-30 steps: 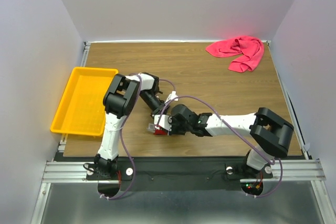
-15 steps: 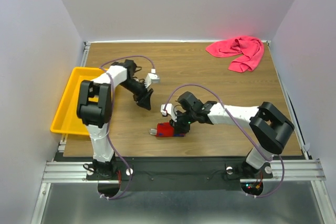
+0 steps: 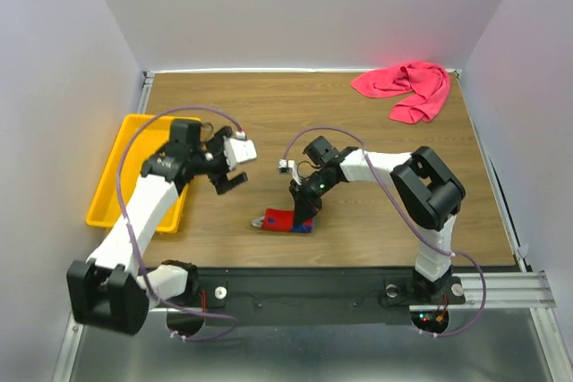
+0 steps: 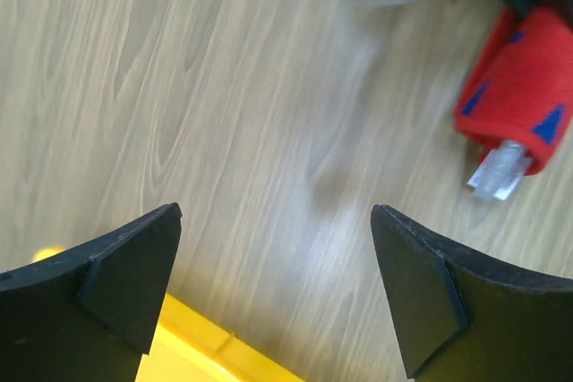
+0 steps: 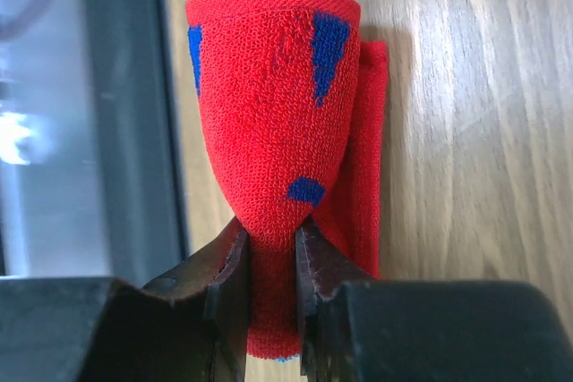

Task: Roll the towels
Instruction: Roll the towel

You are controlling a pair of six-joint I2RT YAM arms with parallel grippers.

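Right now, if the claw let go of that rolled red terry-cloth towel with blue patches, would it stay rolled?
Probably it would loosen: the rolled red towel is soft cloth, squeezed narrow where the right gripper pinches it. Its round shape suggests a nudge could roll it.

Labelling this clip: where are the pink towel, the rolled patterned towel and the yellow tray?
pink towel (image 3: 407,87): top view, crumpled middle.
rolled patterned towel (image 5: 269,114): right wrist view, roll's middle.
yellow tray (image 3: 106,203): top view, bare floor.
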